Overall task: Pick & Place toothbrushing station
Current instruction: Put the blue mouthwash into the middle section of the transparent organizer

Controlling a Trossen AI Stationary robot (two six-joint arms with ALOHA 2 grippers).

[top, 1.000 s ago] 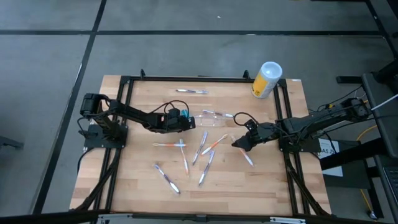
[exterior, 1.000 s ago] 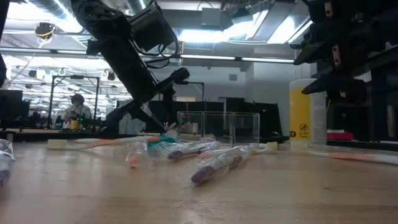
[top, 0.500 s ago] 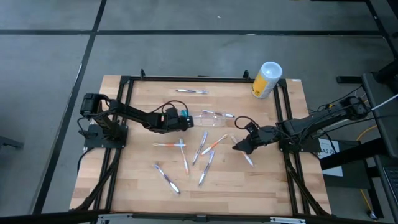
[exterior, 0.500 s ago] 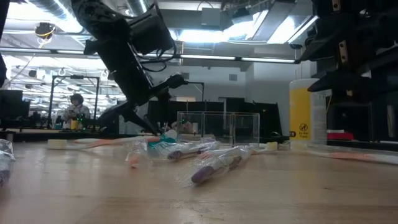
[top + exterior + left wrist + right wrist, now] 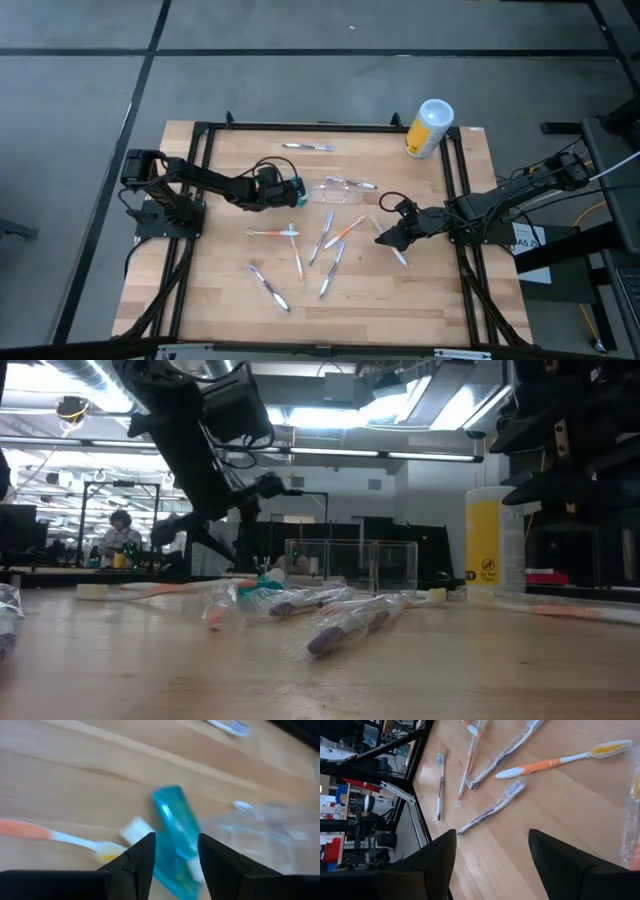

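The toothbrushing station point(image 5: 345, 190), a clear plastic holder, rests on the table's middle and also shows in the low view point(image 5: 350, 565). Just left of it a teal tube point(image 5: 297, 185) lies flat on the wood point(image 5: 258, 588). My left gripper point(image 5: 290, 190) is open and stands above the tube's left end, slanting down toward the right. In the left wrist view the tube point(image 5: 175, 835) shows in the gap between the fingers of my left gripper point(image 5: 176, 842). My right gripper point(image 5: 385, 236) hangs open over the right edge of the scattered toothbrushes point(image 5: 492, 837).
Several toothbrushes, most in clear wrappers, lie scattered near the middle point(image 5: 325, 245). Another lies near the far edge point(image 5: 308, 147). A yellow canister with a white lid point(image 5: 428, 128) stands at the far right corner. Black frame rails point(image 5: 300, 127) run along the table's edges.
My left gripper has drawn back toward the table's left edge and tipped upward. Its fingertips, which reached down to the teal tube, now stand above it. The tube has stayed where it was on the table.
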